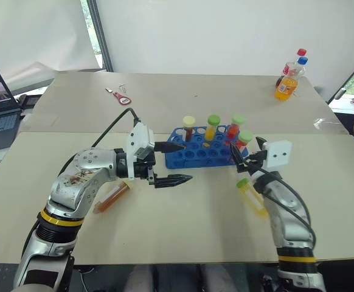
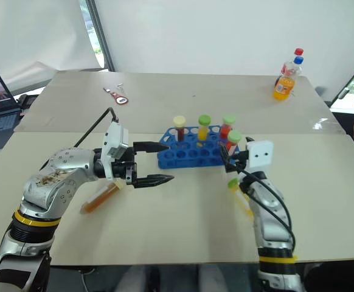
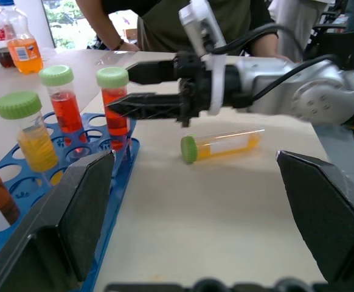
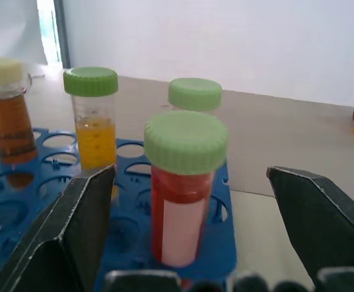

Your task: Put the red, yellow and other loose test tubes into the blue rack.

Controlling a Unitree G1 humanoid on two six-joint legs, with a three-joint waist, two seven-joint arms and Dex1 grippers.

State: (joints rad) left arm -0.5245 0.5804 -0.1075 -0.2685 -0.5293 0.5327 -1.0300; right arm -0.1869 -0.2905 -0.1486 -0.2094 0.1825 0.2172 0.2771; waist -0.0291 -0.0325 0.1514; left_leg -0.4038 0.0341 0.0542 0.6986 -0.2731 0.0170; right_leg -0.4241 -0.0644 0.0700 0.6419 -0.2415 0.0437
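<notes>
- Four tubes stand upright in the rack (image 1: 201,153) on the worktop (image 1: 183,219).
- Two tubes lie flat: yellow tube (image 1: 250,195) right of the rack, orange tube (image 1: 111,197) left.
- My left gripper (image 1: 180,163) and right gripper (image 1: 247,153) are both spread, empty, beside the rack.

Blue rack (image 1: 202,154) with round holes. Standing in it: cream-capped tube (image 1: 189,128) of dark brown liquid, green-capped tube (image 1: 212,126) of yellow, two green-capped tubes (image 1: 236,127) of red. Lying loose on pale beige counter (image 1: 183,222): green-capped yellow tube (image 1: 250,194), orange tube (image 1: 111,197). Black fingers on both hands.
</notes>
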